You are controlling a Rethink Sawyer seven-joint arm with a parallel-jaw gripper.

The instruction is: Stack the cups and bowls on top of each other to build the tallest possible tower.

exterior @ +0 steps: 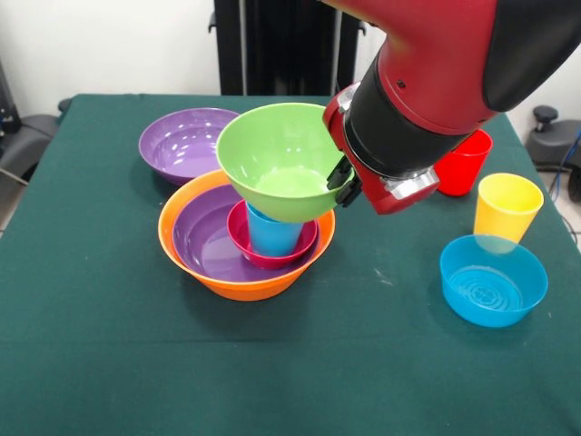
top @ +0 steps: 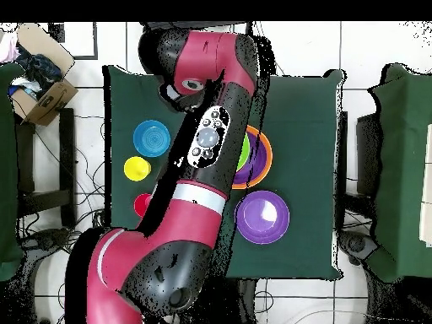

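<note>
Surface: green table point(exterior: 109, 363).
Held item: lime green bowl point(exterior: 277, 159), tilted above blue cup point(exterior: 272, 232).
Gripper point(exterior: 341, 182): clamped on the bowl's 3 o'clock rim.
Handling: light, stiff, slippery plastic; rim grip suits.

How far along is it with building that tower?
Partly done: the large orange bowl holds a purple bowl, pink-red bowl and blue cup. The end effector grips the green bowl over them. Another purple bowl, blue bowl, yellow cup and red cup remain.
</note>
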